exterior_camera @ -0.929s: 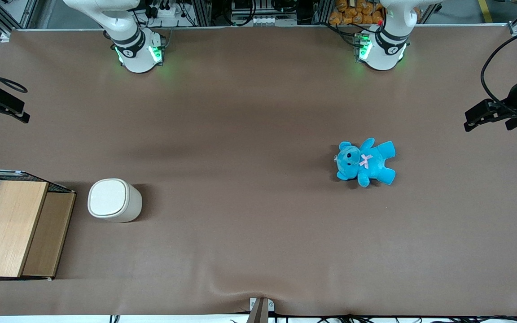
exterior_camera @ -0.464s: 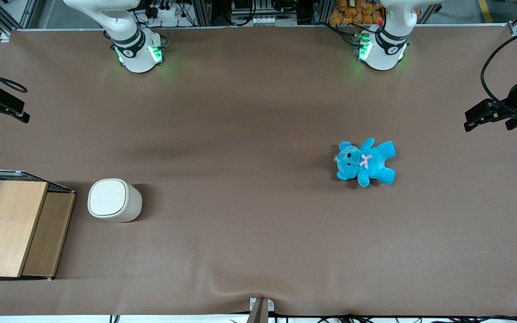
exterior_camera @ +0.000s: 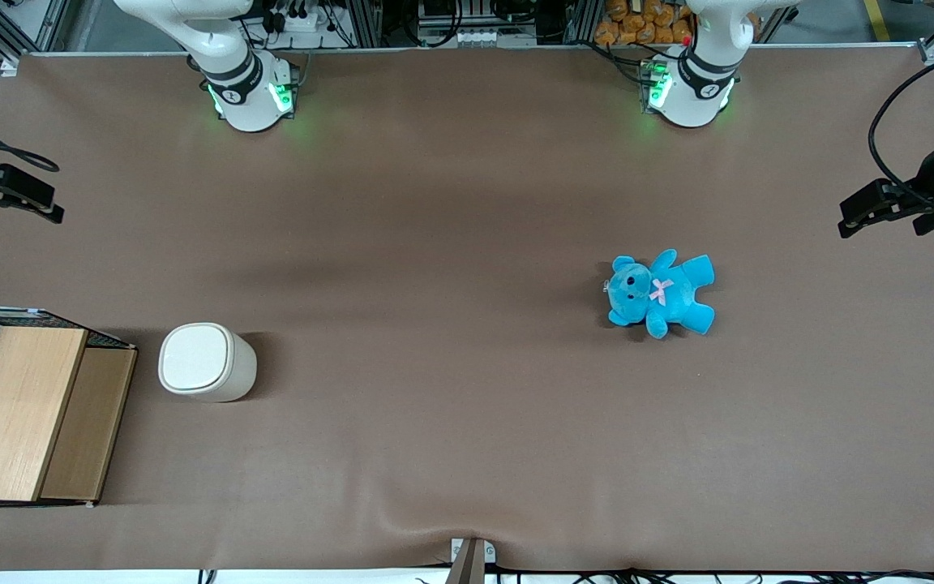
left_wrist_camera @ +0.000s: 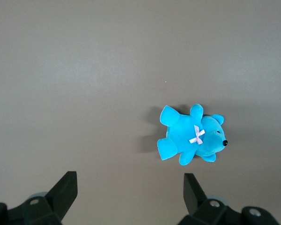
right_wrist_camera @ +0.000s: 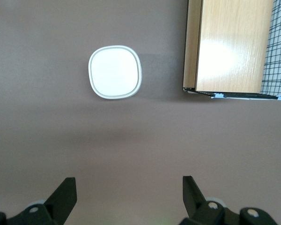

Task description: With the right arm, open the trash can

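The trash can (exterior_camera: 206, 362) is a small cream-white bin standing upright on the brown table, its flat lid shut. It also shows in the right wrist view (right_wrist_camera: 115, 72), seen from above. My right gripper (exterior_camera: 17, 195) hangs high over the working arm's end of the table, farther from the front camera than the trash can and well apart from it. In the right wrist view the gripper (right_wrist_camera: 129, 187) is open wide and empty, with bare table between its black fingers (right_wrist_camera: 65, 197).
A wood-topped wire-mesh box (exterior_camera: 25, 410) stands close beside the trash can at the table's edge; it also shows in the right wrist view (right_wrist_camera: 229, 44). A blue teddy bear (exterior_camera: 660, 294) lies toward the parked arm's end.
My right gripper has shifted very slightly toward the table's middle. The trash can, box and bear have not moved.
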{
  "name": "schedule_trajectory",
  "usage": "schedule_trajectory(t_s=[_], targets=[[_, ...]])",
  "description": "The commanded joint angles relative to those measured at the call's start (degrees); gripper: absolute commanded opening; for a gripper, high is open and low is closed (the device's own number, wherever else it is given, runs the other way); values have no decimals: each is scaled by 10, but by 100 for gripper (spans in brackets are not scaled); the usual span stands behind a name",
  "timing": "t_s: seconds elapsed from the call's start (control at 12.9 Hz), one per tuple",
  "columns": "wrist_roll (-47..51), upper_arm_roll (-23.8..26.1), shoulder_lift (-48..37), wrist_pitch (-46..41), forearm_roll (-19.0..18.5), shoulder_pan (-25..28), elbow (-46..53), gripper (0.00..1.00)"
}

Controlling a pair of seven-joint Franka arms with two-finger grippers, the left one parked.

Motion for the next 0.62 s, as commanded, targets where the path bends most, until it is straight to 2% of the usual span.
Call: schedule_trajectory(t_s=[0.0,0.15,0.23,0.46,0.54], targets=[[5,1,11,-1,-2,15,2,100],[5,1,27,6,-1,18,6,100],[5,1,35,14,0,18,6,96],[4,1,71,43,1,29,6,54],[4,1,81,53,2,32,6,45]])
